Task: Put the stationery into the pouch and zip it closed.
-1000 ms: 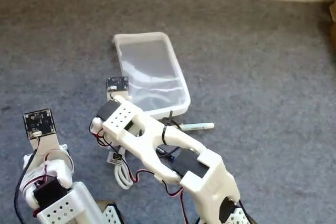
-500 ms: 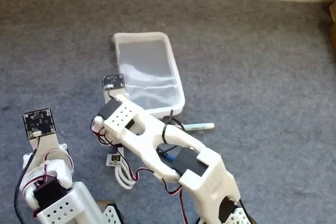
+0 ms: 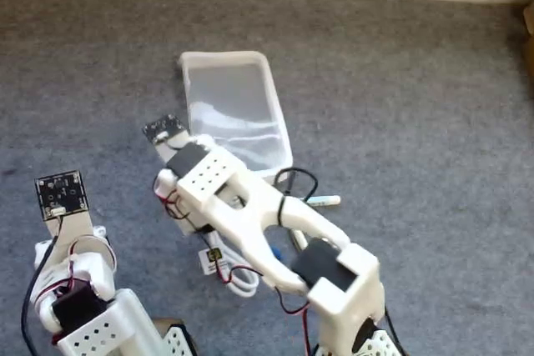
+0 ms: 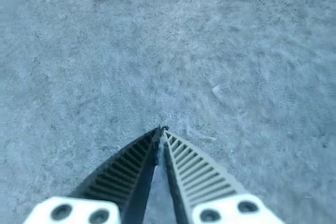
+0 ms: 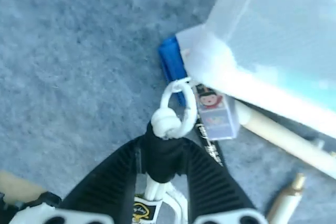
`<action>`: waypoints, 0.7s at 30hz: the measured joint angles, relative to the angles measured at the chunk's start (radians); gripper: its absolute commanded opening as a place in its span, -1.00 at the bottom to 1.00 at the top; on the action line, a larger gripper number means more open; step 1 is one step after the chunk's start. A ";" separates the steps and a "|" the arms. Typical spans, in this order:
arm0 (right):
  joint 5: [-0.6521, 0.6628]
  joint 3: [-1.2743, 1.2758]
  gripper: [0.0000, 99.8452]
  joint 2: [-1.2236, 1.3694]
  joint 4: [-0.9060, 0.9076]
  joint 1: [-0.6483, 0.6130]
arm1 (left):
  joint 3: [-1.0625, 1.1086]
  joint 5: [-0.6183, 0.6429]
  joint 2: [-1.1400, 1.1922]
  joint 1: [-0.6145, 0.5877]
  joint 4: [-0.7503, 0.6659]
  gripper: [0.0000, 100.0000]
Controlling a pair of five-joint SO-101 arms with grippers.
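Looking down from the high view, the right arm reaches to the near corner of the translucent pouch. A pale pen lies just beside the pouch's near edge, and the left arm sits well apart from the pouch.

In the left wrist view, the left gripper has its fingers pressed together on nothing, above bare carpet.

In the right wrist view, the right gripper is clamped on what looks like the zipper pull. A blue piece, an eraser and a cream pencil lie outside, against the pouch's edge.

Tugging now could drag the pouch over them or zip it shut empty.
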 measured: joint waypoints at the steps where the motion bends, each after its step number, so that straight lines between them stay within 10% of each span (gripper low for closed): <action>1: 0.006 0.005 -0.99 -0.020 0.003 0.011 | -0.011 0.000 0.000 0.025 0.000 -0.98; 12: 0.133 0.282 -0.99 -0.379 -0.035 0.048 | -0.087 0.176 0.000 0.221 0.000 -0.31; 21: 0.232 0.600 -0.99 -0.672 -0.224 0.048 | -0.126 0.288 0.000 0.351 0.021 -0.32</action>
